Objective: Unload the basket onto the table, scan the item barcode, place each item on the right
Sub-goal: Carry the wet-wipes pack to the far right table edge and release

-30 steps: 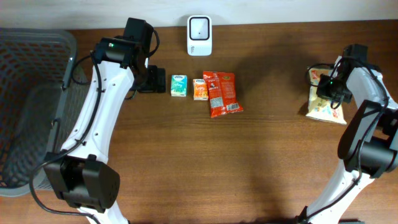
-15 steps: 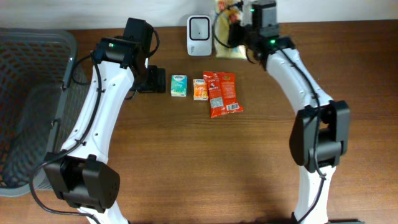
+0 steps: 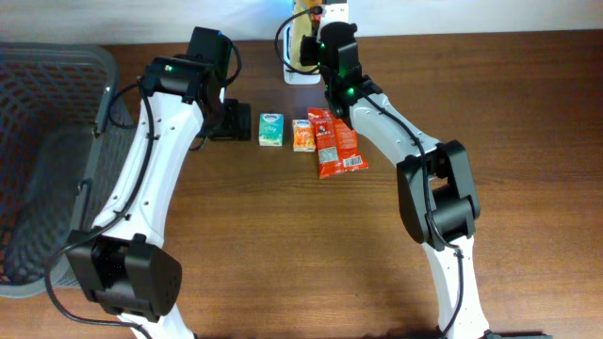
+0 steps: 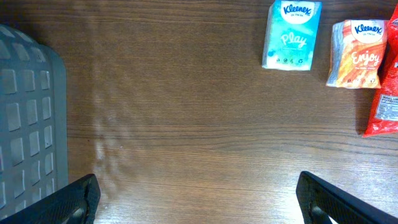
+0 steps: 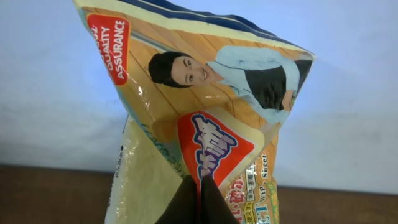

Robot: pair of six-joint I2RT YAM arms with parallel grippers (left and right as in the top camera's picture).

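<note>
1. The table (image 3: 283,245) has its widest open room across the whole near half and on the right side, which the right arm left within the last second. The far edge, against the wall, is where the work now sits.
2. The grey mesh basket (image 3: 47,141) fills the left edge. In the left wrist view its rim lies just beside the left gripper's path, so there is little room that way.
3. The right arm has swung from the table's right edge to the far centre. A second ago it was over the bag out there, and half a second ago it was just right of the scanner.
4. The left gripper (image 4: 199,202) has not moved. It hovers near the teal Kleenex pack (image 4: 291,34) with its fingers spread wide and holding nothing.
5. The yellow bag of wet wiper sheets now hangs over the white scanner (image 3: 294,75), hiding most of it. I judge the scan is under way, though no barcode on the bag shows in any view.
6. The right gripper (image 5: 199,190) has its fingers pinched together on the middle of the bag.
7. The red snack packet (image 3: 336,141) and the orange Kleenex pack (image 3: 302,135) lie close beneath the right arm, so a low retreat could brush them.
</note>
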